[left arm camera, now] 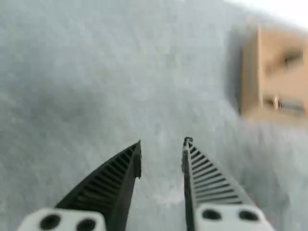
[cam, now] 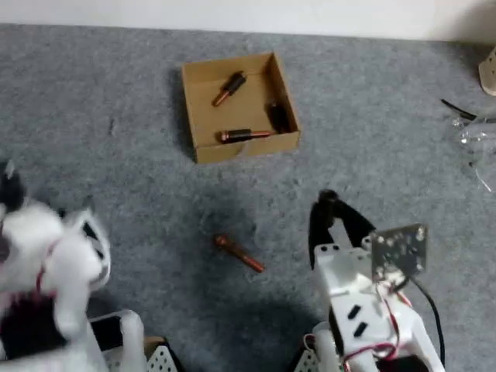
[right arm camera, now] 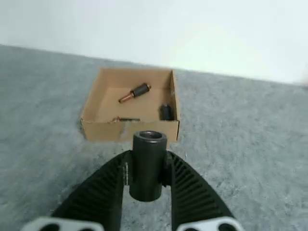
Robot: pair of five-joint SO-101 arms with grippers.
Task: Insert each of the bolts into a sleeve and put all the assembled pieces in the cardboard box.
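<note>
1. Our right gripper [right arm camera: 147, 161] clamped a sleeve [right arm camera: 147, 144] upright; the left gripper [left arm camera: 162, 147] gaped, empty.
2. One bolt [cam: 239, 253] lay loose on the carpet [cam: 116, 194], apart from the cardboard box [cam: 246, 147].
3. Next, we judged, the left should fetch that bolt.

Left arm [cam: 54, 263] and right arm [cam: 358, 288] were white plastic. Right carried a circuit board [cam: 397, 248] and red, black cables [cam: 391, 298]. Fingers [left arm camera: 115, 178] were black, ribbed, tapered, on white mounts [left arm camera: 62, 221] with screw holes.
</note>
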